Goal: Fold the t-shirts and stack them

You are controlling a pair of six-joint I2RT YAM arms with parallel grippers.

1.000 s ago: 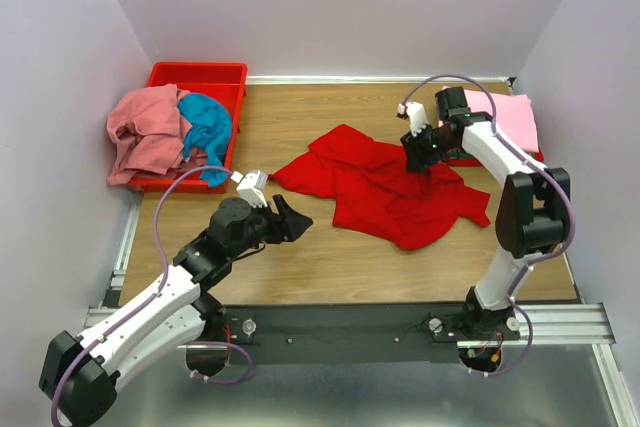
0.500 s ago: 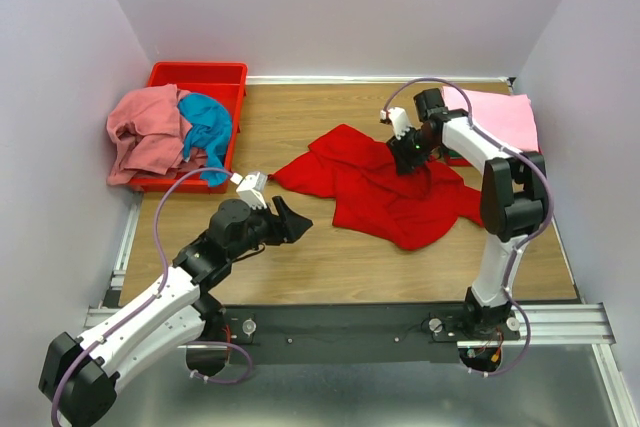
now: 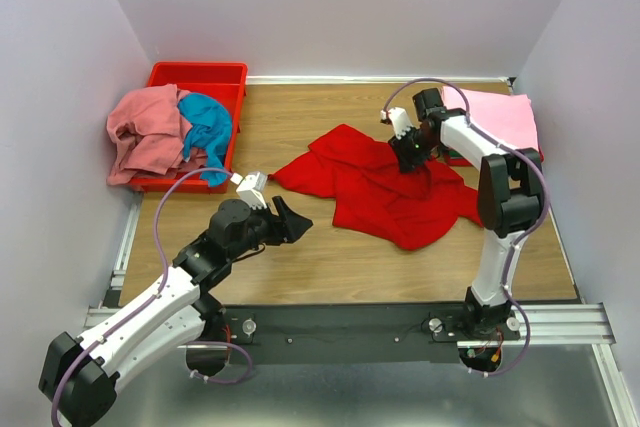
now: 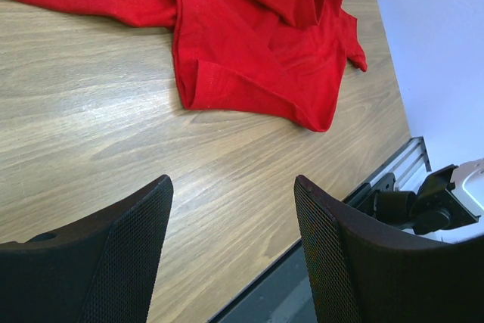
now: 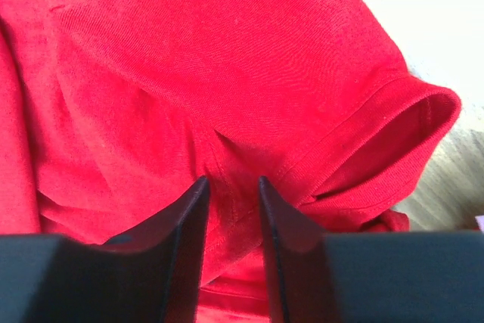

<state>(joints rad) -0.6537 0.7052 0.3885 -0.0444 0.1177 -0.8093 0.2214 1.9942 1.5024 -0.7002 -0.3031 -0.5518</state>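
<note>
A bright red t-shirt (image 3: 385,192) lies crumpled and spread on the wooden table's middle. My right gripper (image 3: 410,154) presses down on its upper right part by a sleeve (image 5: 393,130). In the right wrist view, the right gripper (image 5: 232,183) is open by a narrow gap, with a ridge of red t-shirt (image 5: 227,58) cloth between the fingers. My left gripper (image 3: 298,217) hovers open over bare wood, left of the shirt's lower hem (image 4: 249,104), holding nothing. Salmon pink shirts (image 3: 145,132) and a teal shirt (image 3: 208,127) hang over a red bin (image 3: 200,74).
A light pink shirt (image 3: 505,117) lies flat at the table's far right, just behind the right arm. Purple walls close in on three sides. A metal rail (image 4: 404,164) runs along the near table edge.
The right gripper moved a little left along the red shirt's upper edge, and its jaws have narrowed around the cloth. The left arm has not moved.
</note>
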